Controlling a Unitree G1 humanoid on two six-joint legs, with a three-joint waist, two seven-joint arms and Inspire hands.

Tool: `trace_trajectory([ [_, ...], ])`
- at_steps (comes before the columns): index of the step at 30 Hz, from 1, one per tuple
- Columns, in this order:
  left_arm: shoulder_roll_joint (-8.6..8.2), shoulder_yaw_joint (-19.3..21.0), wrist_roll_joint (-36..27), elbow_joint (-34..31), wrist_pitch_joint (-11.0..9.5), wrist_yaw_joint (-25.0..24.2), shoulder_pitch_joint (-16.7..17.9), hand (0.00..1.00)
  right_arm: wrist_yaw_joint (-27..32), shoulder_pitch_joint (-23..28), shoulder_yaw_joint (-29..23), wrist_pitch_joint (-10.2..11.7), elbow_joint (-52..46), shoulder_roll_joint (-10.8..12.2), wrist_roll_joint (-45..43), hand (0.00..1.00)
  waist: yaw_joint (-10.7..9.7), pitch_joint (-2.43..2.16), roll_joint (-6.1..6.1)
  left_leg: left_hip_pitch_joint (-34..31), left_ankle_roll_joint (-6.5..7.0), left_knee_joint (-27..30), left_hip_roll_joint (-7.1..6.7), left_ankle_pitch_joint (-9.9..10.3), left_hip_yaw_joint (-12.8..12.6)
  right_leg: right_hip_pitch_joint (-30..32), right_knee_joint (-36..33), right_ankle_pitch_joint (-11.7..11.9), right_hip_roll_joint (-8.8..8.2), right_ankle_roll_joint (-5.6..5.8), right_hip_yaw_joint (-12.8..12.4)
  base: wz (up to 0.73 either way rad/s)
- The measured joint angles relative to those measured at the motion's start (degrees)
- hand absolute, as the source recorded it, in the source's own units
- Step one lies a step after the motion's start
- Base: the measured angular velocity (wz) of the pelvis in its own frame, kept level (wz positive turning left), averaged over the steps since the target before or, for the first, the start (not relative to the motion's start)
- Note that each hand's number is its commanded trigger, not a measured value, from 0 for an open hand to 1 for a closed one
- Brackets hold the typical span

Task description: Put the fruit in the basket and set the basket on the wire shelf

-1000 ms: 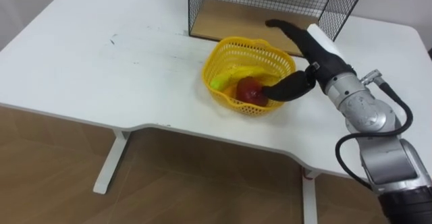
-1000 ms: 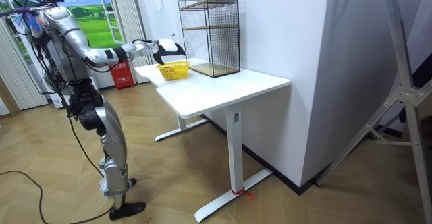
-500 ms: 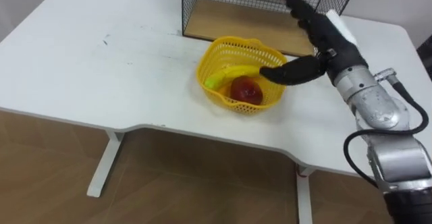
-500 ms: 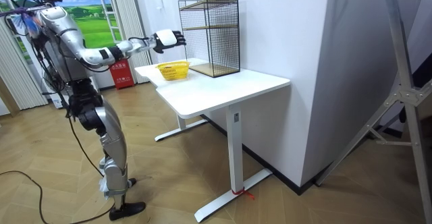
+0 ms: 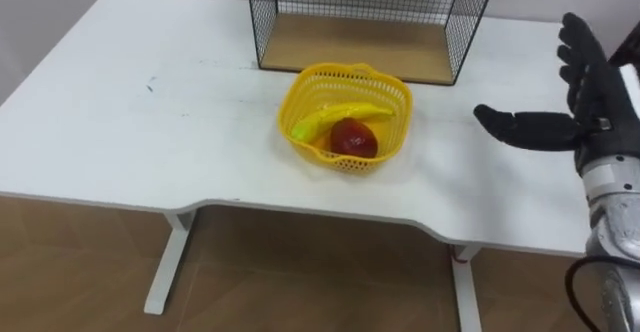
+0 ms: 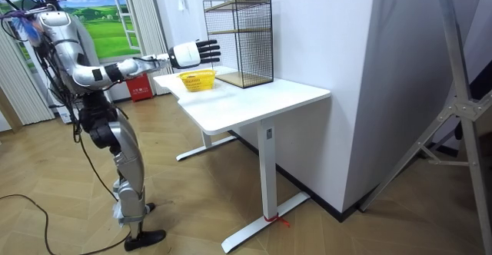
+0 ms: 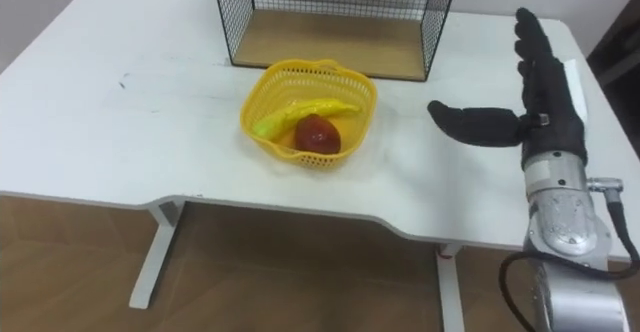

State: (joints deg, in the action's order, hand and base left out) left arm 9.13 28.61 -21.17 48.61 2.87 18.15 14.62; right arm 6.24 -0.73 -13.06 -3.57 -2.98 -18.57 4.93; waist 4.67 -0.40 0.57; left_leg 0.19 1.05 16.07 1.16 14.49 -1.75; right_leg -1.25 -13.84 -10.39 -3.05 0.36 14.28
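A yellow mesh basket (image 5: 343, 114) (image 7: 310, 111) stands on the white table (image 5: 150, 122), just in front of the black wire shelf (image 5: 370, 22). Inside it lie a red apple (image 5: 352, 138) (image 7: 316, 134) and a yellow-green banana (image 5: 330, 119) (image 7: 295, 115). My right hand (image 5: 590, 97) (image 7: 545, 97) hangs open above the table's right part, well to the right of the basket, with straight fingers and the thumb pointing left; it holds nothing. In the room view the right hand (image 6: 196, 53) is raised over the basket (image 6: 197, 79) by the table's end.
The wire shelf (image 6: 240, 36) has a wooden bottom board (image 5: 355, 47) and stands at the table's back edge. The table's front edge curves inward near me. Wooden floor lies below. A red object (image 6: 138, 86) stands by the window curtains.
My right hand has come out of the basket, risen and swung away to the right, leaving the apple inside. The camera view has shifted slightly.
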Motion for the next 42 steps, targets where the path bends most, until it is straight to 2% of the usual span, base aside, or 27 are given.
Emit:
trace_trajectory([
  [4, -0.01, 3.39, -1.80, -11.06, -0.13, 7.13, 0.06, 0.00, 2.80, 2.83, -1.85, 0.03, -0.58, 0.48, 0.01, 0.00, 0.32, -0.25, -0.48, 0.10, 0.00, -0.46, 0.02, -0.03, 0.03, 0.09, 0.22, -0.02, 0.19, 0.03, -0.17, -0.02],
  [5, 0.00, 4.21, -1.76, -14.76, -1.00, 9.57, -0.08, 0.00, 3.73, 3.73, -1.89, 0.04, -0.59, 0.50, -0.43, 0.00, 0.60, -0.39, -0.70, 0.24, 0.00, -0.62, 0.01, -0.03, 0.03, 0.09, 0.15, -0.02, 0.18, 0.04, -0.26, -0.03],
  [6, 0.01, 5.18, -1.71, -17.37, -2.00, 11.79, -0.80, 0.00, 4.44, 4.37, -1.90, 0.13, -0.60, 0.53, -0.49, 0.00, 0.79, -0.28, -0.53, 0.42, 0.01, -0.71, -0.01, -0.03, -0.06, 0.09, 0.11, -0.02, 0.16, 0.04, -0.40, -0.05],
  [8, 0.02, 6.36, -1.64, -21.60, -2.67, 15.09, -1.60, 0.00, 5.08, 5.99, -2.33, 0.62, -0.60, 0.58, -0.20, 0.00, 1.23, -0.09, -0.13, 0.39, 0.01, -0.69, -0.03, -0.03, -0.11, 0.26, 0.12, -0.02, 0.17, 0.04, -0.57, -0.05],
  [12, 0.50, 9.01, -0.51, -35.35, -3.28, 22.17, -1.57, 0.00, 7.04, 7.93, -4.74, 0.63, -0.64, 1.10, -0.15, 0.00, 1.96, -0.10, 0.44, 0.57, 0.03, -1.32, -0.01, -0.01, -0.45, 0.48, -0.21, -0.10, 0.19, 0.18, -1.32, -0.03],
  [17, 0.69, 10.22, 2.67, -47.91, -4.19, 26.37, -1.95, 0.00, 7.68, 7.99, -4.76, 1.08, -0.65, 1.62, -0.71, 0.00, 2.18, 0.09, 1.22, 0.36, 0.03, -1.13, -0.01, -0.02, -0.81, 1.28, -0.83, -0.12, 0.21, 0.20, -1.91, -0.06],
  [22, 1.55, 9.27, 3.46, -61.54, -4.64, 26.57, -2.05, 0.00, 8.03, 7.78, -4.36, 1.17, -0.78, 1.51, -0.31, 0.00, 2.01, 0.17, 1.13, 0.02, 0.04, -0.27, -0.06, -0.01, -0.77, 1.77, -1.25, -0.12, 0.07, 0.20, -1.64, 0.00],
  [25, 3.45, 7.98, 3.45, -66.03, -5.12, 26.10, -4.14, 0.00, 8.12, 7.60, -3.85, 1.18, -0.78, 1.52, -0.29, 0.00, 2.05, 0.29, 1.30, -0.47, 0.04, 0.29, -0.07, -0.01, -0.54, 1.68, -1.36, -0.13, 0.08, 0.19, -1.53, 0.03],
  [27, 4.42, 6.62, 3.91, -67.60, -5.89, 25.63, -6.55, 0.00, 8.06, 7.08, -3.60, 1.59, -0.78, 1.51, -0.24, 0.00, 2.01, 0.55, 1.42, -1.02, 0.04, 0.52, -0.09, 0.00, -0.50, 2.22, -1.88, -0.18, 0.02, 0.12, -1.59, 0.02],
  [31, 4.46, 4.69, 3.95, -69.22, -6.07, 23.84, -8.17, 0.00, 7.83, 6.98, -1.70, 2.08, -0.78, 1.52, -1.00, 0.00, 1.68, 0.56, 1.45, -1.15, 0.04, 0.63, -0.47, 0.00, -0.58, 2.37, -1.99, -0.24, 0.05, 0.03, -2.14, 0.00],
  [39, 4.65, -0.55, 4.46, -70.86, -6.60, 18.89, -11.19, 0.00, 7.39, 4.93, -1.36, 2.33, -0.78, 1.69, -0.95, 0.00, 0.89, 0.61, 1.26, -1.77, 0.21, 1.24, -0.89, -0.10, -0.65, 3.67, -3.04, -0.49, -0.39, 0.18, -2.50, -0.01],
  [42, 4.68, -3.82, 4.49, -70.81, -6.59, 13.88, -12.73, 0.00, 7.09, 2.87, 1.43, 2.34, -0.78, 1.87, -0.94, 0.00, 0.27, 0.75, 1.01, -1.85, 0.22, 1.16, -0.87, -0.11, -1.04, 3.84, -3.01, -0.50, -0.37, 0.19, -2.63, 0.00],
])
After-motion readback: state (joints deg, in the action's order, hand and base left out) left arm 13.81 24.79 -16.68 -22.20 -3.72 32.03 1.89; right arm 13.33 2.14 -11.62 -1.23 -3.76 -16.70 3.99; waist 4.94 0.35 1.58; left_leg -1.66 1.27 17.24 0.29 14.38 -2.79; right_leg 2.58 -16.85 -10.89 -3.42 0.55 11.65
